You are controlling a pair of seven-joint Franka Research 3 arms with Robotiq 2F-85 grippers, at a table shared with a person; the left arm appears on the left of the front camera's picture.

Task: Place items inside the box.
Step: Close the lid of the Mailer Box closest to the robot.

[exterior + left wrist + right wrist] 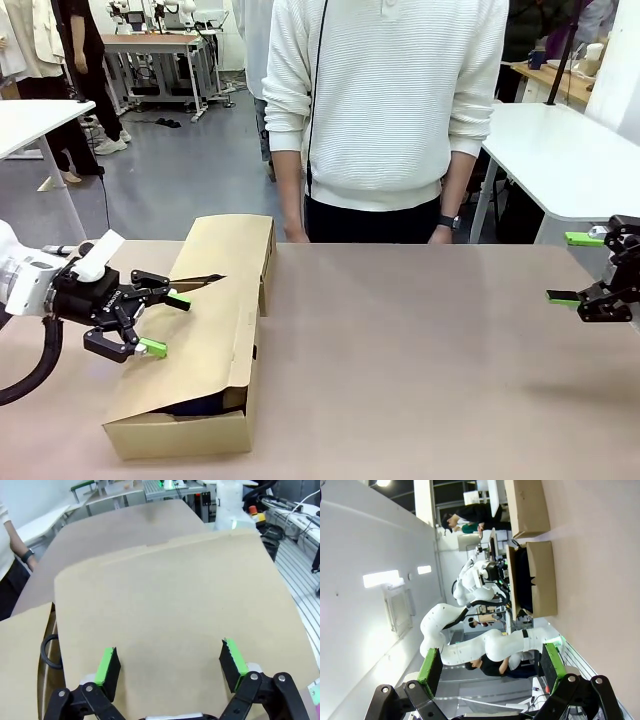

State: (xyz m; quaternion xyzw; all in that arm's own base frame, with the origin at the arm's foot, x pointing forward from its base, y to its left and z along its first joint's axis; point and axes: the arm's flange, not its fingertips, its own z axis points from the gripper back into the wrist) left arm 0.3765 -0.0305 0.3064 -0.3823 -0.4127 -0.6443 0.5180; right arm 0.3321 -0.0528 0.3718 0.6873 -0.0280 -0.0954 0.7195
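1. The left pincer (pixel 152 322) hangs wide and empty over the box (pixel 200 340) flap at the bench's (pixel 420 360) left.
2. Right pincer (pixel 580 268), also wide, waits far right.
3. Dark items (pixel 205 405) lie inside (barely visible); the lowered flap could snag on them.

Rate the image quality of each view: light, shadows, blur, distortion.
Front view: even indoor light, sharp; soft shadows under the box and beneath the right pincer. Left wrist view: wide-angle bowing, the flap slightly soft, the left pincer crisp. Right wrist view: rolled sideways, bright ceiling lights glaring.
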